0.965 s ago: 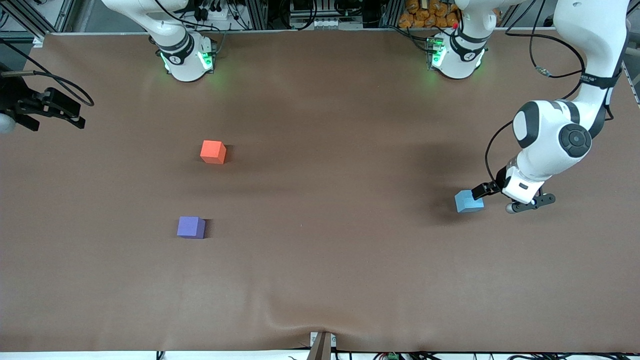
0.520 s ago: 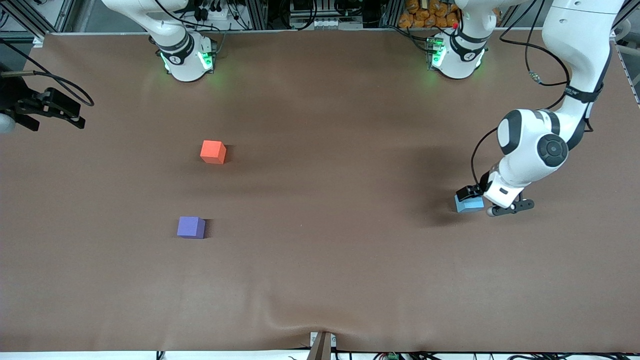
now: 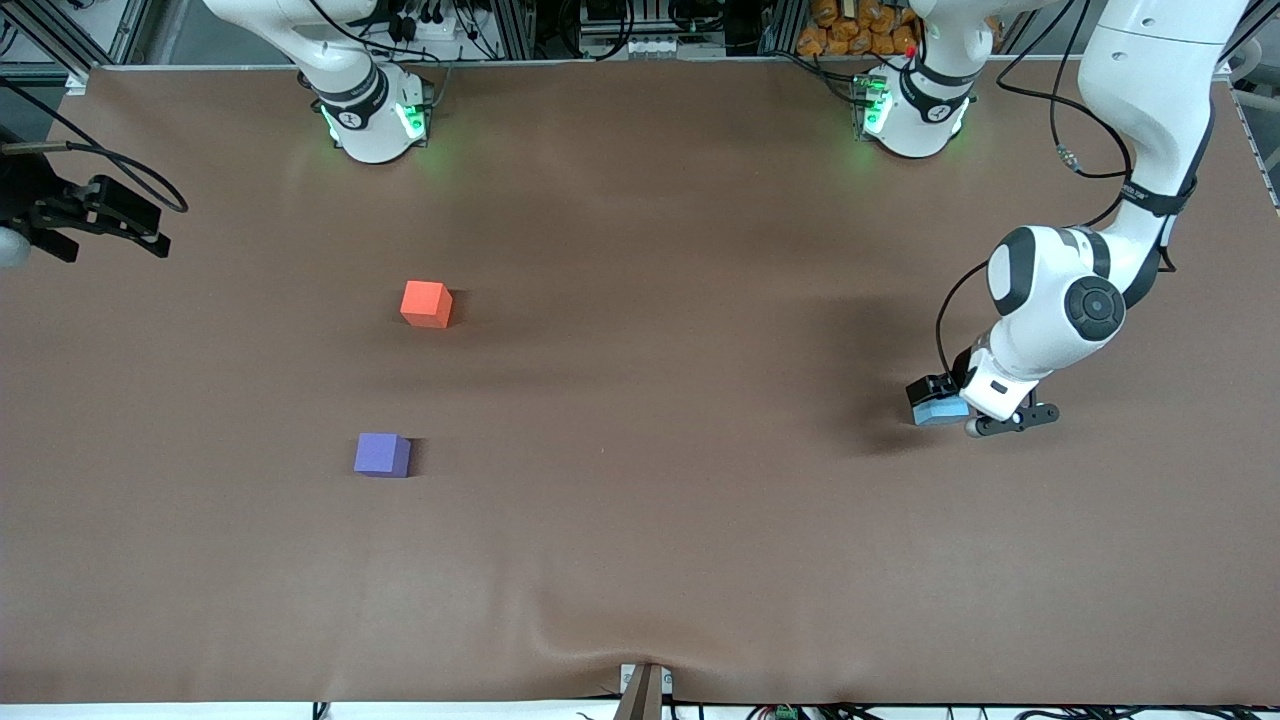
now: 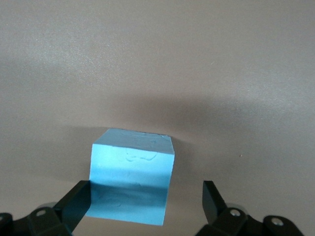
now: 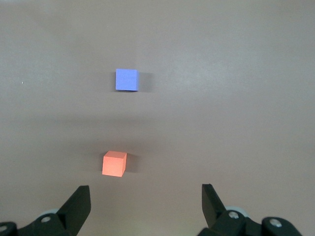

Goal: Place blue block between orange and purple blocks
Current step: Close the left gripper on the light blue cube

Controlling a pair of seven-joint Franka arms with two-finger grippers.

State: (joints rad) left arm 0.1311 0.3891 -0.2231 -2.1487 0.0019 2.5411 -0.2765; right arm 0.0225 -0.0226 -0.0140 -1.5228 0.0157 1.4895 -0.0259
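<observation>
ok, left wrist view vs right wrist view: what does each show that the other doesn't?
Left wrist only: the blue block on the brown table cover, sitting between the open fingers of the left tool, nearer one finger than the other, not gripped.

Right wrist only: the orange block and purple block, apart with bare cover between them, well below the open right tool, which holds nothing.

Both: the same brown cover and a pair of black fingertips spread wide.
</observation>
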